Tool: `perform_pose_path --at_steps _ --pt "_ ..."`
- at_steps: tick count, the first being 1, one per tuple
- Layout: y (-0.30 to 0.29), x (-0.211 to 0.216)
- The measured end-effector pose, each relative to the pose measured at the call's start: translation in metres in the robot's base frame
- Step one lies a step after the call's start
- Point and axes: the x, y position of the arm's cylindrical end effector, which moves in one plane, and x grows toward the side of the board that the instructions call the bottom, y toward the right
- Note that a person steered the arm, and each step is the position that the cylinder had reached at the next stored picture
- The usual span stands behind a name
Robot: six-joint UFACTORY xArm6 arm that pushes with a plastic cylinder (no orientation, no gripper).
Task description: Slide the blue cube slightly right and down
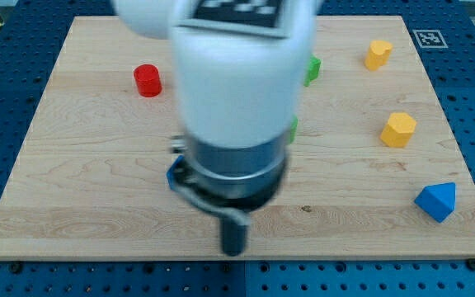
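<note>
My tip [234, 250] sits at the table's [97, 214] bottom edge, near the middle. No jaws on this end effector, it holds nothing. The blue cube [175, 174] peeks out behind the arm, up-left of the tip. A blue wedge [436, 200] sits bottom right.

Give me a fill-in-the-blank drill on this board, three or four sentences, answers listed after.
1. The cylinder near the view's top left is coloured ____.
2. The two blocks along the view's right edge, one upper and one lower, are both coloured ____.
3. The blue wedge-like block sits at the view's bottom ____ corner of the wooden board.
4. My tip lies near the board's ____ edge.

Missing words: red; yellow; right; bottom
</note>
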Motion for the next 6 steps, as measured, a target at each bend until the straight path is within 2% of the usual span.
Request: perform_pose_path --at_steps 1,2,3,4,5,6 --pt "-0.100 -0.045" --pt "0.003 -0.052" --pt "0.141 -0.057" --pt "0.051 -0.050" --pt "-0.116 -0.046" --pt "-0.159 -0.119"
